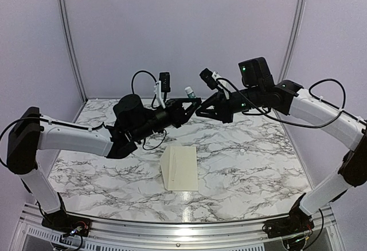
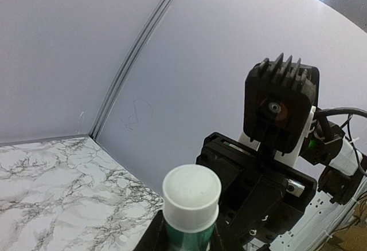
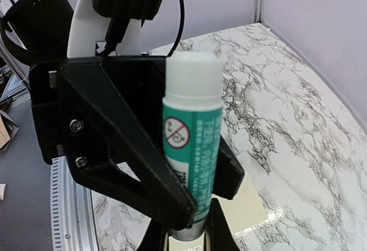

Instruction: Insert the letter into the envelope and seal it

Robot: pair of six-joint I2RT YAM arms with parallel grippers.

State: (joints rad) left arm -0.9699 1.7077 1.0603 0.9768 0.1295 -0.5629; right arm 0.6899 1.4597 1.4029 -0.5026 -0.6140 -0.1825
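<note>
Left gripper (image 2: 189,235) opening, right gripper (image 3: 189,238) clamped, on one glue tube (image 3: 192,142); risk of drop upon mistimed release.

On my feed the table (image 1: 246,165) top is marble-pattern with some sheen, with a bare metal rail (image 1: 172,228) along its near edge. The envelope (image 1: 182,169) looks like matt cream paper. The tube (image 3: 192,119) is smooth plastic with a glossy green label (image 3: 195,159). The left gripper (image 3: 200,199) is matt black plastic, slightly grainy, with shiny metal screws (image 3: 75,126).
</note>
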